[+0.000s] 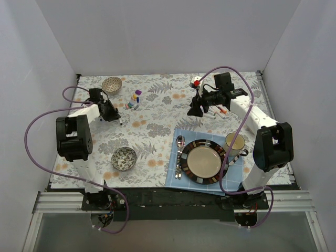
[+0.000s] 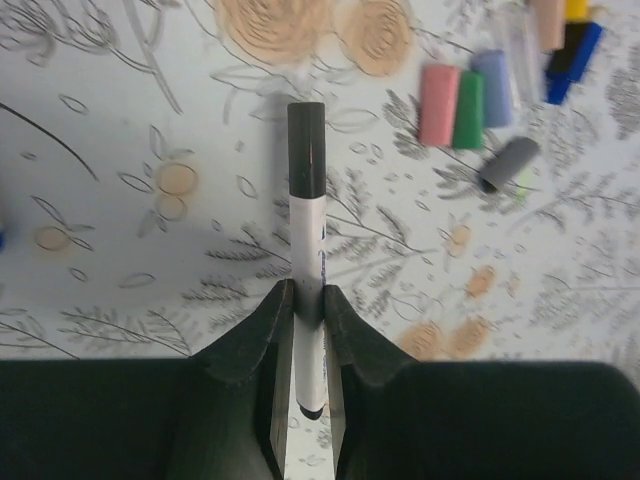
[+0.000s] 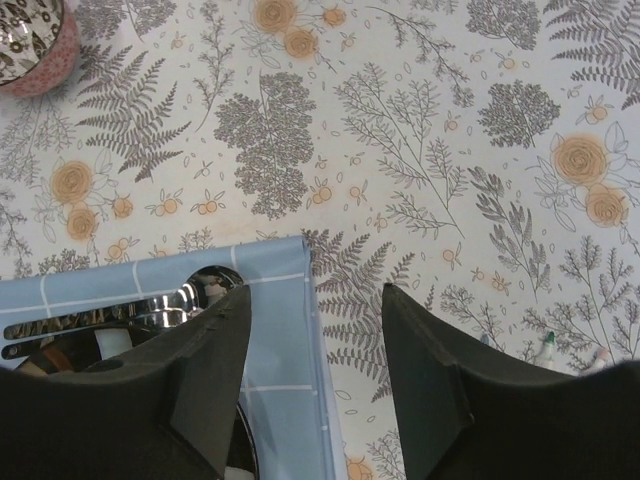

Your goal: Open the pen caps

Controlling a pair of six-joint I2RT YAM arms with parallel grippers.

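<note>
My left gripper (image 2: 307, 295) is shut on a white-barrelled pen (image 2: 306, 240) whose dark cap (image 2: 306, 150) is on and points away from me, just above the floral cloth. In the top view that gripper (image 1: 116, 118) is at the left. Loose pen caps, pink (image 2: 437, 104), green (image 2: 467, 108), pale blue (image 2: 492, 86) and grey (image 2: 508, 163), lie to its right, a small pile in the top view (image 1: 134, 101). My right gripper (image 3: 315, 300) is open and empty above the placemat's corner. Several more pens (image 1: 218, 112) lie beside it (image 1: 195, 109).
A blue placemat (image 1: 177, 178) holds a plate (image 1: 203, 161), a spoon and fork (image 1: 179, 155) and a mug (image 1: 235, 143). One patterned bowl (image 1: 112, 84) stands at the back left, another (image 1: 124, 158) at the front left. The spoon (image 3: 150, 310) shows under my right fingers.
</note>
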